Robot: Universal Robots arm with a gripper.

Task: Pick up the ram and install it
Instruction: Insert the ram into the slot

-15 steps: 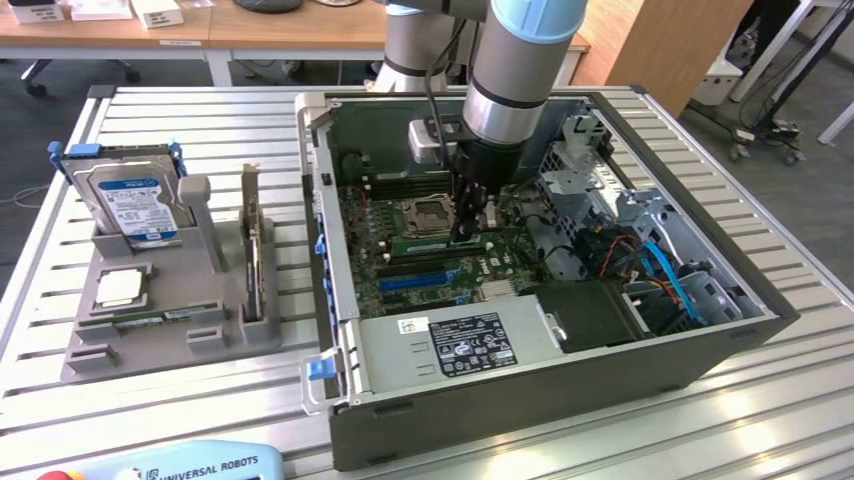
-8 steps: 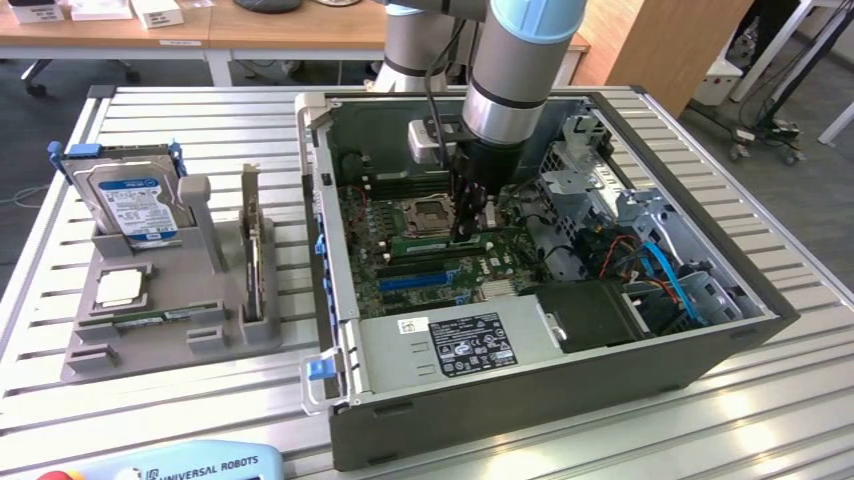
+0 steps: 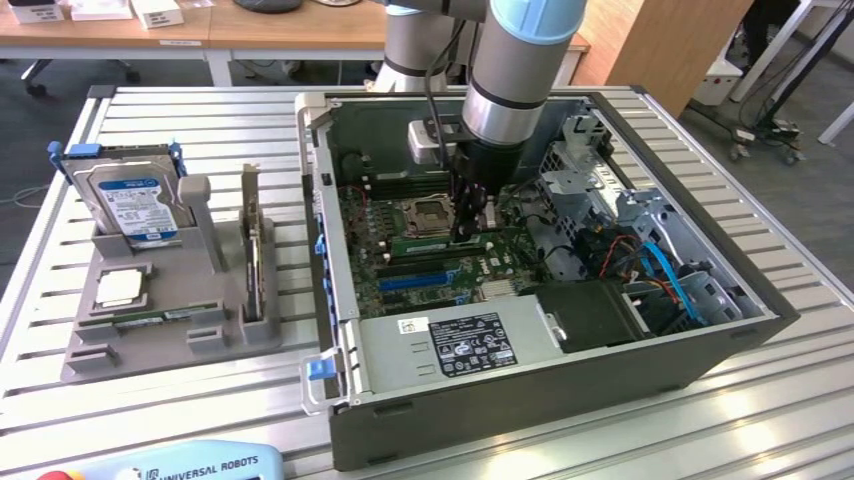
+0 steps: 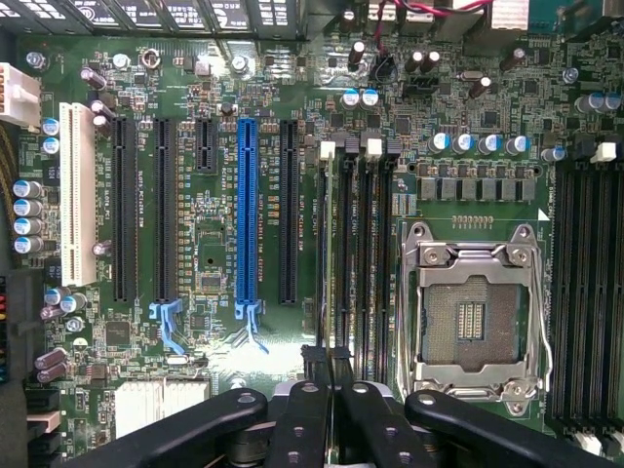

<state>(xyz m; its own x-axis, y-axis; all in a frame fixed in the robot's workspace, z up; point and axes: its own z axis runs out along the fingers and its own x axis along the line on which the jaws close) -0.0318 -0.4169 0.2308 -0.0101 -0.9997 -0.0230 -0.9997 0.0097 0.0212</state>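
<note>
1. Pincer (image 4: 327,357), black, is clenched on the ram (image 3: 411,243), which stands on edge between its tips.
2. Ram is at the memory slots (image 4: 366,244), just beside the CPU socket (image 4: 473,312), inside the computer case (image 3: 561,400).

On the table (image 3: 200,110), a holder (image 3: 174,345) — hard drive (image 3: 134,205) and expansion card (image 3: 251,250) standing in it — sits at the exterior view's left of the case (image 3: 534,400), gripper (image 3: 467,235) above its motherboard (image 3: 461,275).

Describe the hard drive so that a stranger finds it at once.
On the exterior view's left of the open case sits a grey holder. The hard drive stands at its far end. Unlike the thin dark card beside it, it is silver with a blue-white label.
</note>
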